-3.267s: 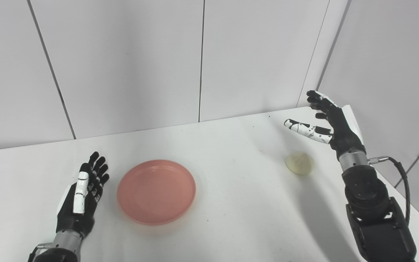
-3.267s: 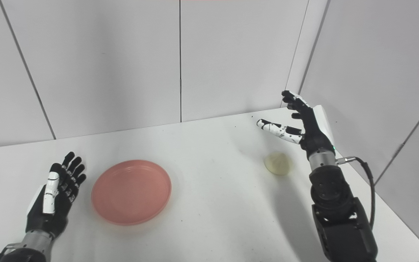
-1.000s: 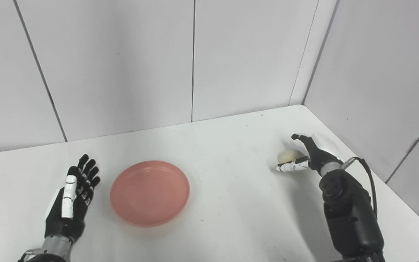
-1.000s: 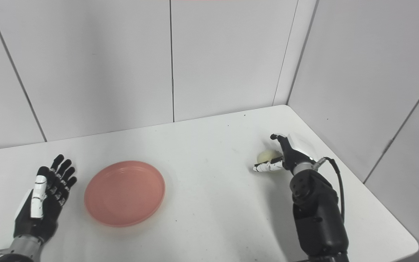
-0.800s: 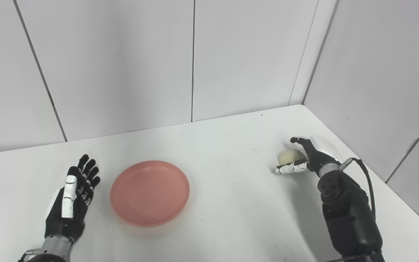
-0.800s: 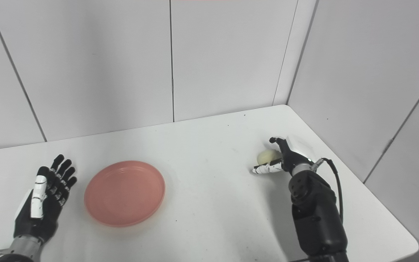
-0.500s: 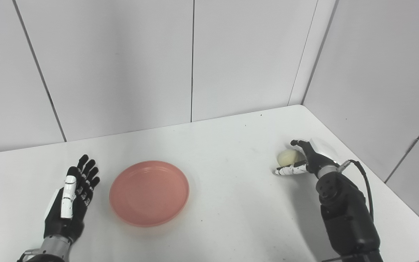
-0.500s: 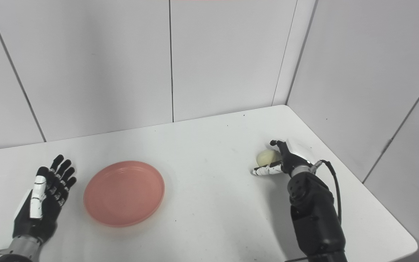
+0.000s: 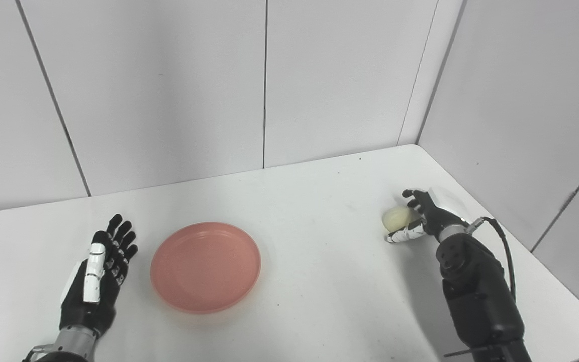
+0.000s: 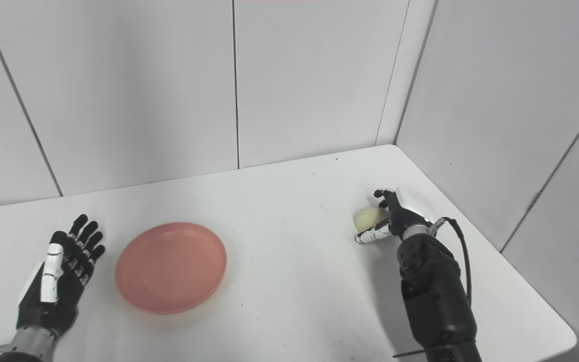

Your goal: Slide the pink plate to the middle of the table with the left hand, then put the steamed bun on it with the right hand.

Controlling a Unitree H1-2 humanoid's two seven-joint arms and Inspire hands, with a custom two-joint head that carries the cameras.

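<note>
Two hands share a white table set into a corner of pale panelled walls. Left of the table's middle lies the pink plate, round and shallow, flat on the surface with nothing on it. Just beside its left rim, but not touching it, the left hand rests low over the table, palm turned toward the plate and fingers stretched forward and slightly fanned, holding nothing; its white thumb lies along the near side of the palm. Well apart from the plate, near the table's right edge, sits the steamed bun, a pale yellowish dome. Around it the right hand is curled: dark fingers arch over the far side and top of the bun, while the white-and-black thumb presses in from the near side below it. Finger and thumb appear to touch the bun, so the hand seems closed on it, though from these views it cannot be told whether the bun is clear of the table or resting on it. Behind the hand, the bulky black right forearm rises from the bottom edge, with a black cable looping from the wrist along its outer side.
</note>
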